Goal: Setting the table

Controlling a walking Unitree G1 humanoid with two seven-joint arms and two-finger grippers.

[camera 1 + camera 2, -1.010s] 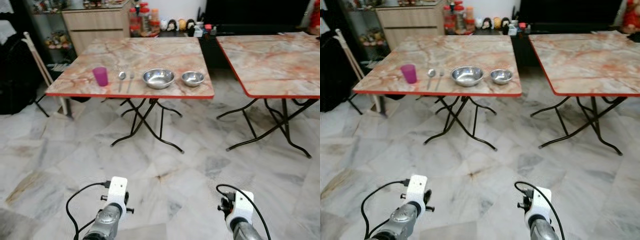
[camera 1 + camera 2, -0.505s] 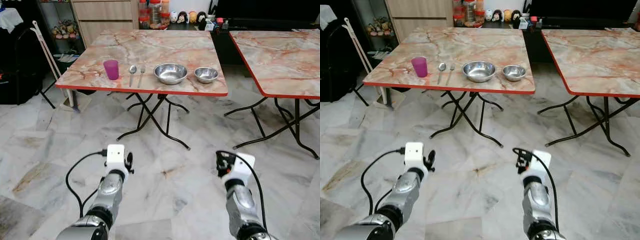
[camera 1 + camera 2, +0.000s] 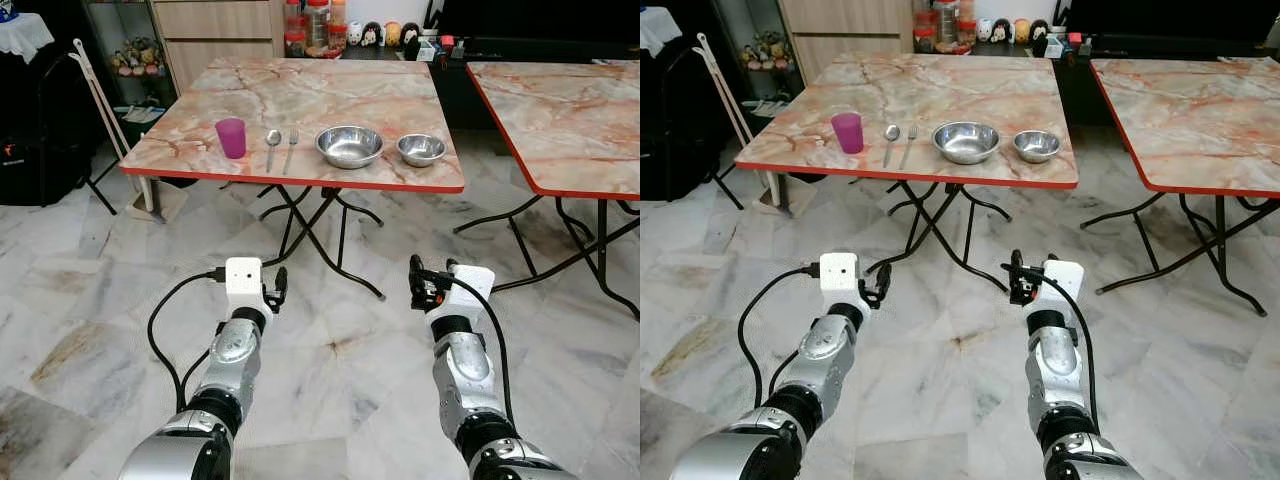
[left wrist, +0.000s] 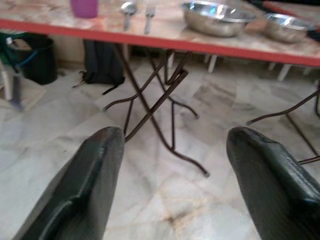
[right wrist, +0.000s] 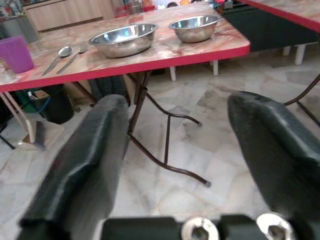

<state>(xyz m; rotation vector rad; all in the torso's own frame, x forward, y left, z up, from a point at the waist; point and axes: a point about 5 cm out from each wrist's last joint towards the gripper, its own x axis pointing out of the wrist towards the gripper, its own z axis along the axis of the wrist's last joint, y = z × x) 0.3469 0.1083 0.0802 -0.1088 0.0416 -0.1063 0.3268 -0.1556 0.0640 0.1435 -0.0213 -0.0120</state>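
On a marble-patterned folding table [image 3: 300, 95] with a red edge, a row stands near the front: a purple cup [image 3: 231, 137], a spoon [image 3: 272, 141], a fork [image 3: 293, 139], a large steel bowl [image 3: 349, 146] and a small steel bowl [image 3: 421, 149]. Both arms reach forward over the floor, well short of the table and a little higher than its top. My left gripper [image 4: 172, 137] is open with nothing between its black fingers [image 4: 95, 165]. My right gripper [image 5: 172, 102] is open too, its fingers [image 5: 95, 145] spread wide around nothing.
A second marble table [image 3: 570, 100] stands to the right, a gap between the two. Black crossed legs [image 3: 315, 225] stand under the near table. A wooden cabinet [image 3: 215, 40] and jars [image 3: 315, 18] line the back wall. White poles [image 3: 100, 110] and dark bags are at the left.
Both arms have risen and stretched forward, so the grippers stand higher in the picture. The camera has come a little closer to the table. The tableware has not moved.
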